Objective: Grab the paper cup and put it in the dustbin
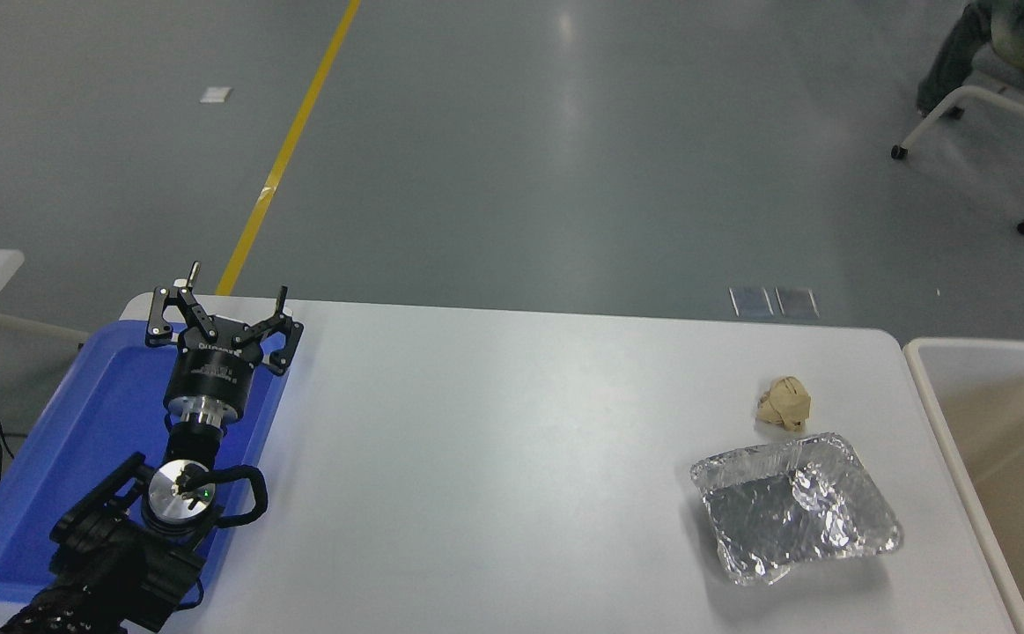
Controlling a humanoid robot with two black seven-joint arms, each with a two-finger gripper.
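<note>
The paper cup is nowhere to be seen in the head view. The dustbin (987,346), pale-rimmed with a beige inside, stands just past the table's right edge and is cut off by the picture's border. My left gripper (223,297) is parked at the lower left over the blue tray (80,423), open, with nothing between its fingers. My right arm is out of view.
A crumpled tan paper ball (784,402) lies near the table's right end. Just in front of it sits a crinkled silver foil tray (793,506). On the floor at the top right stands a white wheeled chair (1005,97) with a person's leg on it.
</note>
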